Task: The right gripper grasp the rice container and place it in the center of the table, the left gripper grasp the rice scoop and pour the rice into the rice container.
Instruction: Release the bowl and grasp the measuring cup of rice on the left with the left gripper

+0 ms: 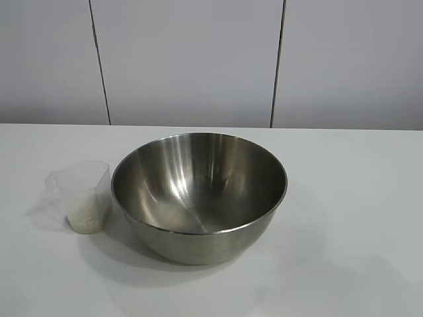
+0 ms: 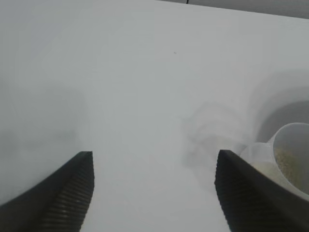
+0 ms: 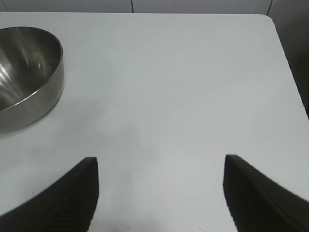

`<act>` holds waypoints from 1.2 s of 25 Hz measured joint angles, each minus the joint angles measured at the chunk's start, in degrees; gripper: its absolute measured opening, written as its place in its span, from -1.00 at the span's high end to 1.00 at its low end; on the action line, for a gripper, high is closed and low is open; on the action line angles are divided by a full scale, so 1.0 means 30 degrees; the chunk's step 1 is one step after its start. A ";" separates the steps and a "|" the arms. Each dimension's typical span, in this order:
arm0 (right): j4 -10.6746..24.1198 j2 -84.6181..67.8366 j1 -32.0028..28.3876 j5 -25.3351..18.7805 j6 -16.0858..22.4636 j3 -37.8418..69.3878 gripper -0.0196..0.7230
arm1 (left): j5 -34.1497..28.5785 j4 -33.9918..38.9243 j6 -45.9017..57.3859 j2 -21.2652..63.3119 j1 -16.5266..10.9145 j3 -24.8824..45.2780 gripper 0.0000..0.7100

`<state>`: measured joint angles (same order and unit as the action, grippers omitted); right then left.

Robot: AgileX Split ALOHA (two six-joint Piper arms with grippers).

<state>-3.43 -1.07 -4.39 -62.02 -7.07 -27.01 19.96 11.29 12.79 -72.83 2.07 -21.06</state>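
- The table [image 1: 357, 218] was a wide white surface, and a pale panelled wall [image 1: 192, 59] with 2 dark seams stood behind it.
- The rice container [image 1: 199, 196] stood upright on the table near its middle, a large shiny steel bowl with nothing visible inside.
- The rice scoop [image 1: 83, 195] stood upright just beside the rice container, on the left in the exterior view; I cannot tell whether the 2 were touching.
- The rice [image 1: 88, 218] filled the lower part of the rice scoop as a white layer.
- The left gripper [image 2: 153, 191] hung low over the table with its 2 black fingers wide apart, and nothing was between them.
- The rice scoop was close beside one finger [image 2: 251, 198] of the left gripper, on the outer side of it and not in the gap; the finger covered part of the cup.
- Ahead of the left gripper there was only bare table.
- The right gripper [image 3: 161, 193] also had its 2 fingers well apart and held nothing.
- The rice container was ahead of the right gripper and off to one side, well apart from its fingers.
- In the exterior view no arm and no gripper appeared.
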 joint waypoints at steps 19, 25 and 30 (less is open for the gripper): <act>0.0000 0.0000 0.0000 0.0000 0.0000 0.0000 -0.39 | 1.4971 0.0892 0.1052 -0.9497 -0.0287 0.3565 -0.44; 0.0000 0.0000 0.0000 0.0000 0.0000 0.0000 -0.39 | 1.5068 0.1795 -0.0319 -1.2281 -0.0287 0.3735 -0.44; 0.0000 0.0000 0.0000 0.0000 0.0000 0.0000 -0.39 | 1.5194 0.2764 -0.2130 -1.2684 -0.0287 0.3177 -0.44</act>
<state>-3.43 -1.07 -4.39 -62.02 -7.07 -27.01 65.54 19.58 6.40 -110.88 1.21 -11.53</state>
